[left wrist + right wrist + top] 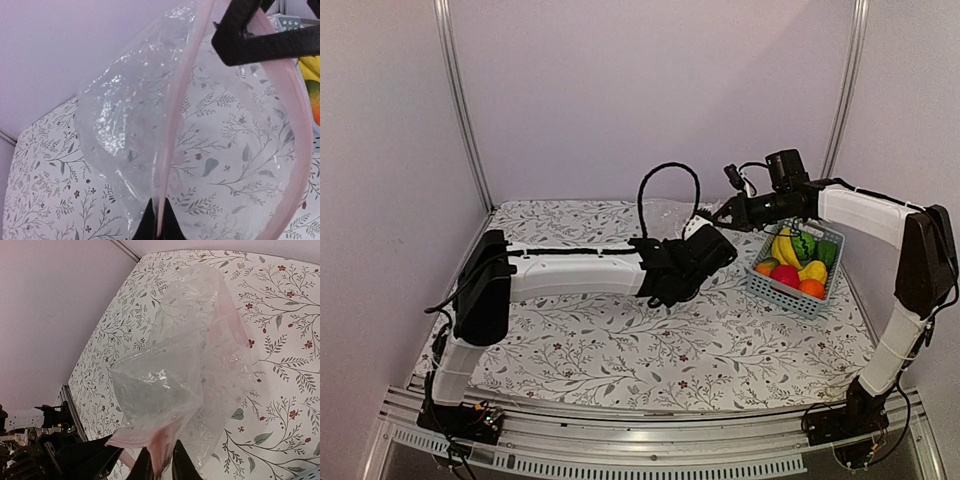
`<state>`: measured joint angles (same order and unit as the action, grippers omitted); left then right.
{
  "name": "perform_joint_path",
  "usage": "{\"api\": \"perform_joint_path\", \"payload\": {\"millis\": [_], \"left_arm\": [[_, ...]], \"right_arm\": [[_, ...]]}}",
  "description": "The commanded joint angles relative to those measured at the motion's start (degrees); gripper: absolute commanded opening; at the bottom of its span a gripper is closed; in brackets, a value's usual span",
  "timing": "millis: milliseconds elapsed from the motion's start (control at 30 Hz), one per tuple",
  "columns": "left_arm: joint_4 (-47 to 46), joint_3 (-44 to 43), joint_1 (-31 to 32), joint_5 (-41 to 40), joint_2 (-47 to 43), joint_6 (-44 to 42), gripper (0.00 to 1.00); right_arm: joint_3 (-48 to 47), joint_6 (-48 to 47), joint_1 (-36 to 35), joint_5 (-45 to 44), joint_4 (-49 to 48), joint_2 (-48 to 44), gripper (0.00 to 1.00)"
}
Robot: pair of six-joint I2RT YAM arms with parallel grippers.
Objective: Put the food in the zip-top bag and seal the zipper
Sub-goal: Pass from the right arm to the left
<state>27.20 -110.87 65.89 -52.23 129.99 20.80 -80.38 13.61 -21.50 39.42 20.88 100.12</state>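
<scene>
Pale walls [620,90]; floral table [620,350]. Zip-top bag [170,375] hangs mid-frame, barely discernible from above. Its pink zipper [175,130] is pinched by the closed left gripper [159,227], fingertips cropped. Food [786,275] lies in the basket [775,288], right.

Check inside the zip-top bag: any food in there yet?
Nothing shows inside the zip-top bag; only floral tablecloth shows through. The food sits in the basket. Glare hides some folds.

Clear zip-top bag [125,115], left gripper [160,221] jaws pinching its pink zipper [172,135]
</scene>
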Motion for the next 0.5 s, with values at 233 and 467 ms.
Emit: {"api": "perform_joint_path", "payload": {"millis": [233,467], "left_arm": [[-12.56,14.25,-3.85,0.54,-13.45,-15.14,0.0],[-12.58,22.68,-6.79,7.03,-20.71,-22.93,0.0]], "right_arm": [[2.56,-17.77,5.9,1.86,5.62,-7.73,0.64],[5.17,-27.61,16.46,1.47,11.89,-12.48,0.75]]}}
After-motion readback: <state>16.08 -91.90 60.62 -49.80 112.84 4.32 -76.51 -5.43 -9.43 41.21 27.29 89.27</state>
